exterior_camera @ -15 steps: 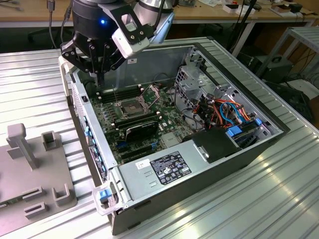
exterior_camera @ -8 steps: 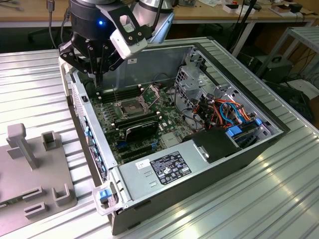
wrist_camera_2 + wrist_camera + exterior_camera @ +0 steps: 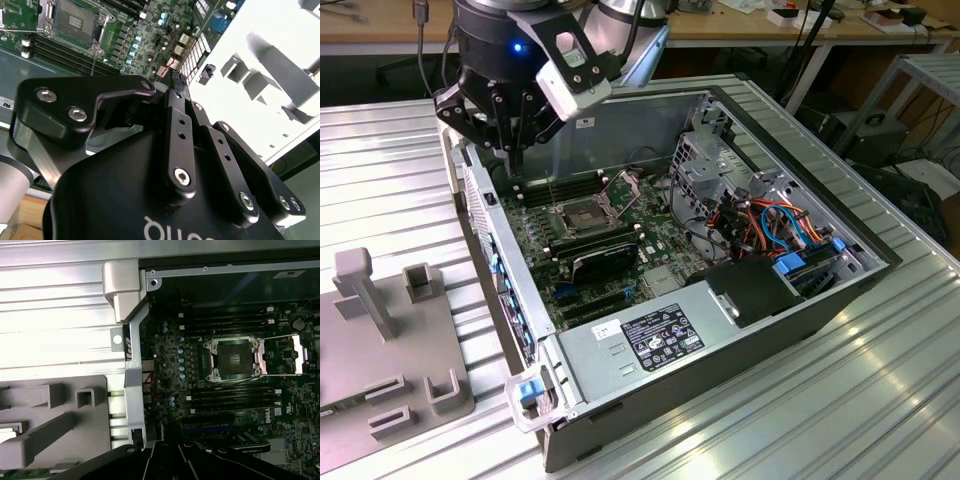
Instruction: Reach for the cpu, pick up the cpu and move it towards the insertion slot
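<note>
One grey fixture plate (image 3: 350, 370) lies at the exterior view's left, just beside the open computer case (image 3: 640, 120). Cpu not identified for certain. A pale flat piece (image 3: 9, 432) at the plate's edge in the first wrist view may be it.

Next over, the gripper (image 3: 512, 153) hangs above the case's far corner, over the motherboard's edge. Jaws look drawn together, with nothing seen between them.

Further right, the insertion slot (image 3: 582, 216) sits bare: dark centre exposed, metal flap (image 3: 620, 186) raised, no chip in it.

Judgement: pickup not done. Reach, grasp and carry towards the slot all appear left to do.
</note>
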